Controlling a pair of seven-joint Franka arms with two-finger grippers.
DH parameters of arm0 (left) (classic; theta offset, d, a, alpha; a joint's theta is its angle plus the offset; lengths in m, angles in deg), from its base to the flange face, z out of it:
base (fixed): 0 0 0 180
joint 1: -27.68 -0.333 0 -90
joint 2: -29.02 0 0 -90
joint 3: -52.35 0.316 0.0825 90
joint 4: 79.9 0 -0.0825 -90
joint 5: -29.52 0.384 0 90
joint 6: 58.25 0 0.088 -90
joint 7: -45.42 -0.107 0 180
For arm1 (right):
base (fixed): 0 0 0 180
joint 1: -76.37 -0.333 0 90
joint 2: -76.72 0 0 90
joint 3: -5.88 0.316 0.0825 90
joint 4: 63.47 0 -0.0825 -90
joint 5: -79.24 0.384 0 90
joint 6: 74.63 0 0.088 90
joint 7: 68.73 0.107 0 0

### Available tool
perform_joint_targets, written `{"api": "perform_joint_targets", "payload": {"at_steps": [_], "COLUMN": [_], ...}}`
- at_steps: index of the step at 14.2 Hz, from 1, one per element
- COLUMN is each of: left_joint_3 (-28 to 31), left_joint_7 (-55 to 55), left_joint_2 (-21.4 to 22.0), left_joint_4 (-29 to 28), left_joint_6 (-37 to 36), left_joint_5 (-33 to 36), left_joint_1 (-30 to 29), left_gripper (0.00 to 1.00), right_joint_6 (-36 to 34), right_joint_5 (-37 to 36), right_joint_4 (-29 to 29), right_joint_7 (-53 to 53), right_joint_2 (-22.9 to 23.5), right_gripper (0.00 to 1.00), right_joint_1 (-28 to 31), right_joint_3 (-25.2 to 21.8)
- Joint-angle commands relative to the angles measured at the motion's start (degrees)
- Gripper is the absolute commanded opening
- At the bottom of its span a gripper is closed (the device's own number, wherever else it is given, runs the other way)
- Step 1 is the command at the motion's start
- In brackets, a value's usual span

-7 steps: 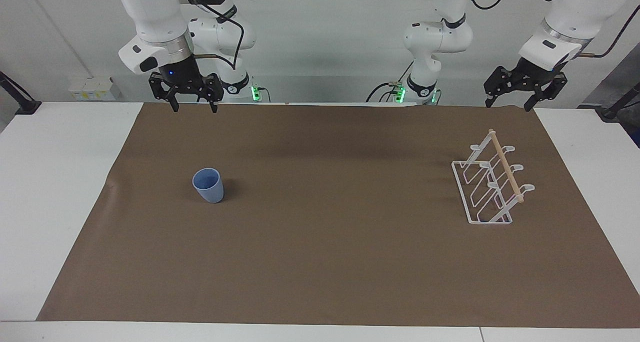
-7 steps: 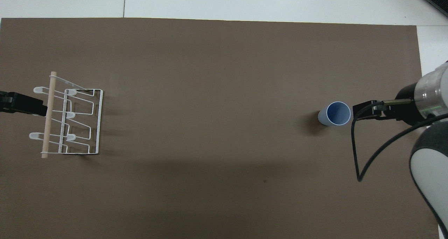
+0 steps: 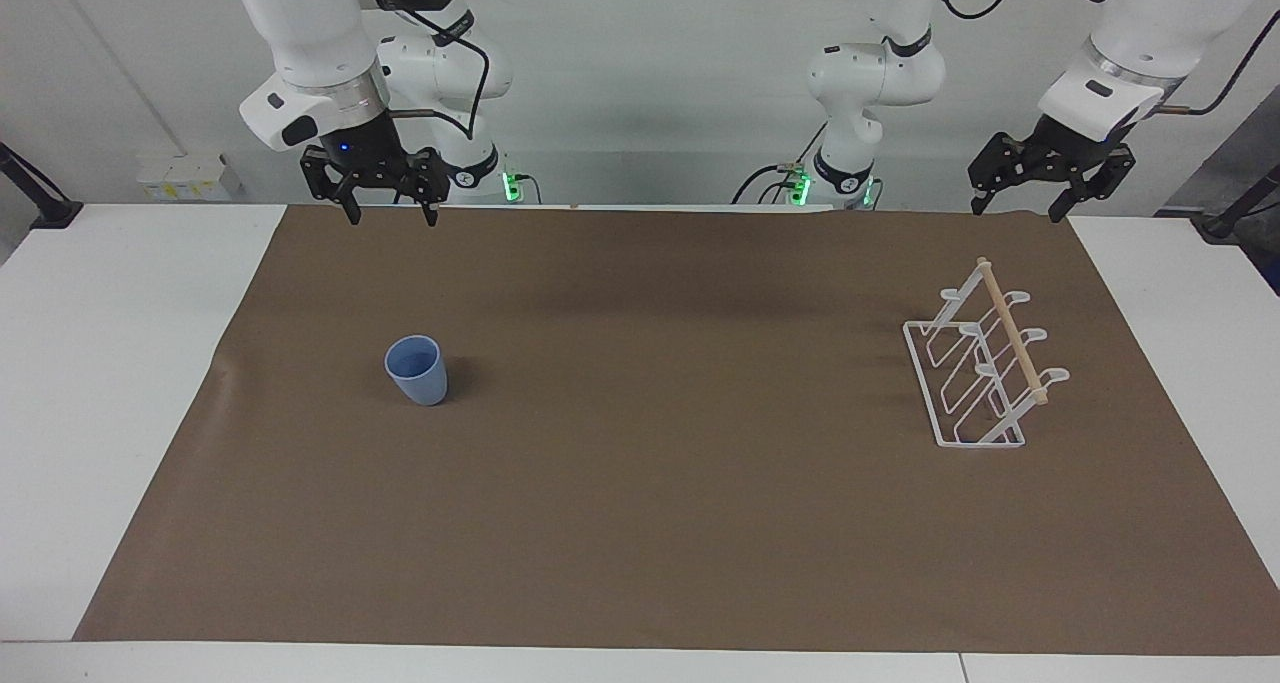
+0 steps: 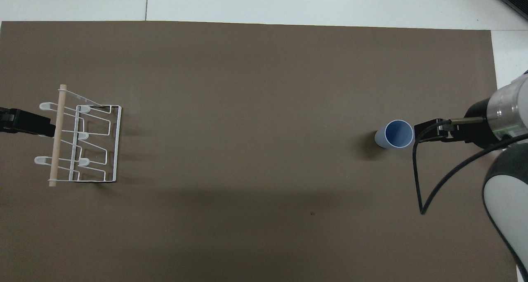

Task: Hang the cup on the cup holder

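Observation:
The light-blue cup (image 3: 416, 370) (image 4: 394, 134) stands upright, mouth up, on the brown mat toward the right arm's end of the table. The cup holder (image 3: 985, 358) (image 4: 82, 141), a white wire rack with a wooden rod on top, stands toward the left arm's end with nothing on its prongs. My right gripper (image 3: 390, 215) hangs open and empty over the mat near the cup, well above the cup's level. My left gripper (image 3: 1015, 208) is open and empty too, raised over the mat at the cup holder's end.
The brown mat (image 3: 660, 463) covers most of the white table (image 3: 110, 363). A black cable (image 4: 420, 178) loops down from the right arm's wrist. Nothing else lies on the mat between cup and rack.
The right gripper has shifted very slightly; the cup, the cup holder and the left arm stand as before.

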Motion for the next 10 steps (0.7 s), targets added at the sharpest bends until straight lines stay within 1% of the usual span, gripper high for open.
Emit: {"api": "perform_joint_targets", "payload": {"at_steps": [1, 2, 4, 8, 10], "left_joint_3": [0.02, 0.02, 0.19, 0.02, 0.02], "left_joint_7": [-0.08, -0.08, -0.08, -0.08, 0.18], "left_joint_2": [1.43, 1.43, 1.43, 1.43, 1.43], "left_joint_4": [-1.61, -1.61, -1.61, -1.61, -1.61], "left_joint_6": [1.28, 1.28, 1.28, 1.19, 1.19], "left_joint_5": [0.9, 0.9, 0.9, 0.9, 0.9], "left_joint_1": [-0.06, -0.06, -0.06, 0.2, 0.2], "left_gripper": [1.0, 1.0, 1.0, 1.0, 1.0], "right_joint_6": [0.07, 0.15, 1.2, 11.65, 13.42], "right_joint_5": [1.4, 1.4, 1.4, 1.48, 1.48], "right_joint_4": [-1.26, -1.52, -5.19, -14.77, -17.15], "right_joint_7": [-0.57, -0.57, -0.65, -0.83, -0.83], "right_joint_2": [-1.28, -1.36, -3.46, -7.07, -6.9], "right_gripper": [1.0, 1.0, 1.0, 1.0, 1.0], "right_joint_1": [0.79, 0.7, 0.27, -0.27, -0.87], "right_joint_3": [0.33, 0.33, 0.33, 0.42, 0.51]}}
